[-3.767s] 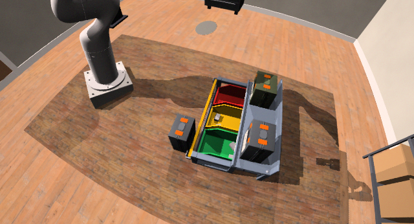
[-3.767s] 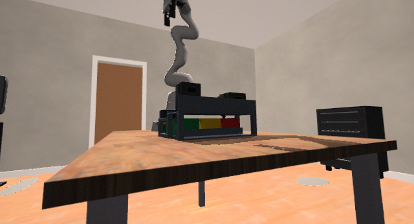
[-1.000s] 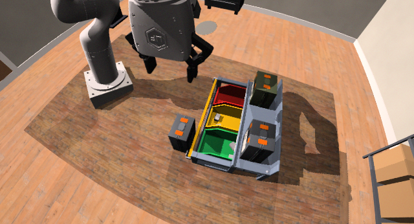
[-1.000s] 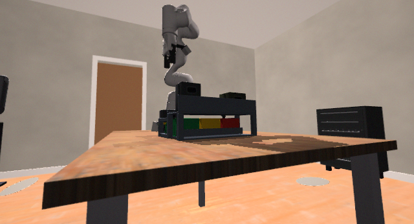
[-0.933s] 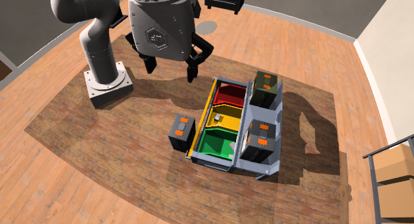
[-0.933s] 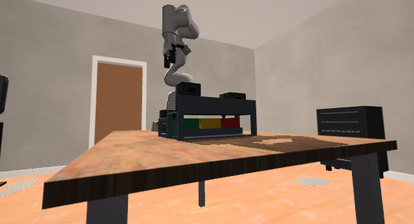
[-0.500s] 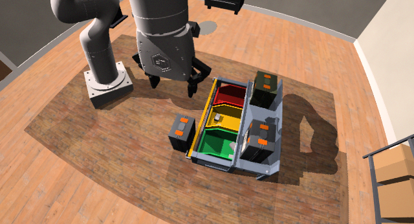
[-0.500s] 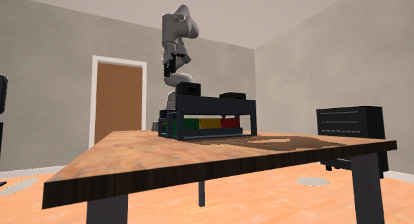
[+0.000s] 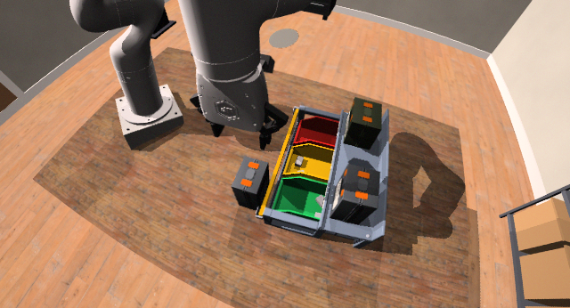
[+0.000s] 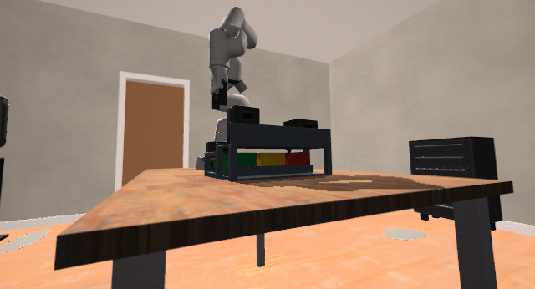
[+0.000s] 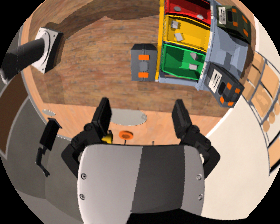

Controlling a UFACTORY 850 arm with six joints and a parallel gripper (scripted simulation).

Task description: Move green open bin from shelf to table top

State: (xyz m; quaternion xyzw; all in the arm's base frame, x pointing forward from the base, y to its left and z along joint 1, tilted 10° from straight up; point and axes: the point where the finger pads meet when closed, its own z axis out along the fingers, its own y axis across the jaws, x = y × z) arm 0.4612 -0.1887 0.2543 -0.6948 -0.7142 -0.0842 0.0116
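Observation:
The green open bin [image 9: 296,198] [image 10: 247,159] [image 11: 180,62] stands at one end of the lower level of a grey-blue shelf [image 9: 377,220] [image 10: 276,135] [image 11: 215,46], next to the yellow bin [image 9: 312,162] [image 10: 271,159] [image 11: 184,30] and the red bin [image 9: 317,130] [image 10: 298,158] [image 11: 188,4]. A small grey part [image 9: 320,201] lies in the green bin. My gripper [image 9: 240,139] [image 10: 218,102] [image 11: 142,105] is open and empty. It hangs high above the table [image 9: 134,201] [image 10: 209,197], on the bins' open-front side, nearer the green bin's end.
A dark box with orange tabs [image 9: 250,182] [image 11: 144,62] stands on the table just in front of the green bin. Two more dark boxes [image 9: 365,121] [image 9: 356,194] stand on the shelf's top level. The arm's base [image 9: 149,118] is bolted at the table's left.

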